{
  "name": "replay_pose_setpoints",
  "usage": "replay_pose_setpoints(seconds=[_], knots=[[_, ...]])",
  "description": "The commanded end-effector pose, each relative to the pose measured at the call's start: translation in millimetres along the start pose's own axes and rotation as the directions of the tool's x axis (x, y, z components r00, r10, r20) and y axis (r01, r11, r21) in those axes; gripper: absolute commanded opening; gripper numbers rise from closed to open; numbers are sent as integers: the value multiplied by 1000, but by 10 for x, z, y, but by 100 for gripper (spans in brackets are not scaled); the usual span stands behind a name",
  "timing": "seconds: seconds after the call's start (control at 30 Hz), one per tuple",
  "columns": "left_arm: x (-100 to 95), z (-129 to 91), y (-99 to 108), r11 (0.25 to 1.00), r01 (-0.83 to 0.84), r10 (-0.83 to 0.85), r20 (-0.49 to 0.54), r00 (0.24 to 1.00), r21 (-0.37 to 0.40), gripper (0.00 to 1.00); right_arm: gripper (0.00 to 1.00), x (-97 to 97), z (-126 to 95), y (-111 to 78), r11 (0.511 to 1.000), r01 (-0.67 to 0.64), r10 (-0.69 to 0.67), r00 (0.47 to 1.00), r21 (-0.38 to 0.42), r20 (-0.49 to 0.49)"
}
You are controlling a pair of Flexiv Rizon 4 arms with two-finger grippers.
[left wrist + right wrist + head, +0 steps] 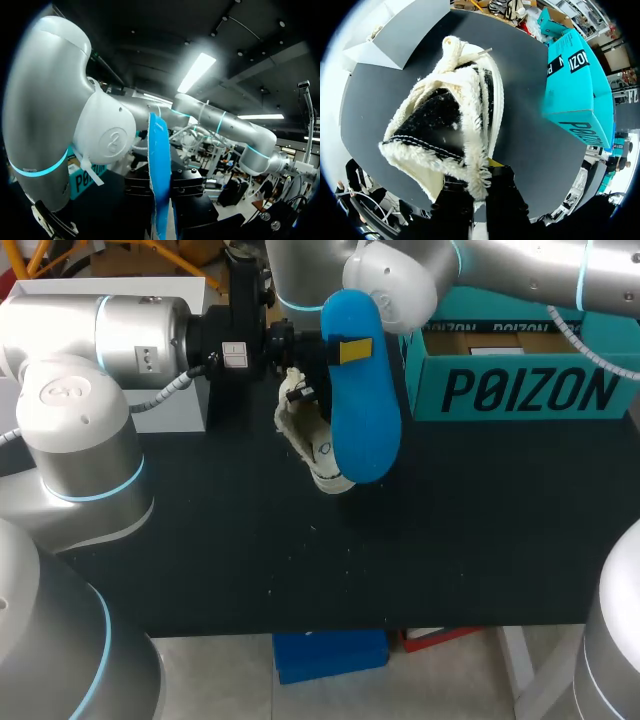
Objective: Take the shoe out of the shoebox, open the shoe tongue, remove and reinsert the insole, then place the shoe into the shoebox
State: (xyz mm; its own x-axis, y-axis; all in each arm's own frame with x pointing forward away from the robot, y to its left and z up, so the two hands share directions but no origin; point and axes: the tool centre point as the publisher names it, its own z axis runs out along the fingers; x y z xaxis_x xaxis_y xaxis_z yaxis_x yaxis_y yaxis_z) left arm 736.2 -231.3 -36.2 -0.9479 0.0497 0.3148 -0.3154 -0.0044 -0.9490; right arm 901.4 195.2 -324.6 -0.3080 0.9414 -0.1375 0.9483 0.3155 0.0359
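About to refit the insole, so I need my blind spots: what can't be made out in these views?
- Shoe opening and tongue: head view, the blue insole partly covers them; right wrist view, fleece and shadow hide the inside.
- Right hand: head view, behind the insole; right wrist view, only a fingertip under the shoe's fleece.
- Shoebox inside: head view, the right arm crosses it; right wrist view shows outer walls only.
- Insole's faces: left wrist view, edge-on.
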Motion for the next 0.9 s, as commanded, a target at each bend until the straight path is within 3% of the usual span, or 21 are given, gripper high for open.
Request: replay_pose_setpoints(seconds=[0.03, 0.9], knots=[[-2, 22, 12, 1000, -1, 1, 3, 1000, 2, 0, 0, 18, 46, -17, 999, -36, 36, 999, -5, 9], [-2, 22, 12, 1000, -1, 1, 3, 1000, 2, 0, 0, 90, 653, -135, 976, -213, 215, 976, 45, -35]])
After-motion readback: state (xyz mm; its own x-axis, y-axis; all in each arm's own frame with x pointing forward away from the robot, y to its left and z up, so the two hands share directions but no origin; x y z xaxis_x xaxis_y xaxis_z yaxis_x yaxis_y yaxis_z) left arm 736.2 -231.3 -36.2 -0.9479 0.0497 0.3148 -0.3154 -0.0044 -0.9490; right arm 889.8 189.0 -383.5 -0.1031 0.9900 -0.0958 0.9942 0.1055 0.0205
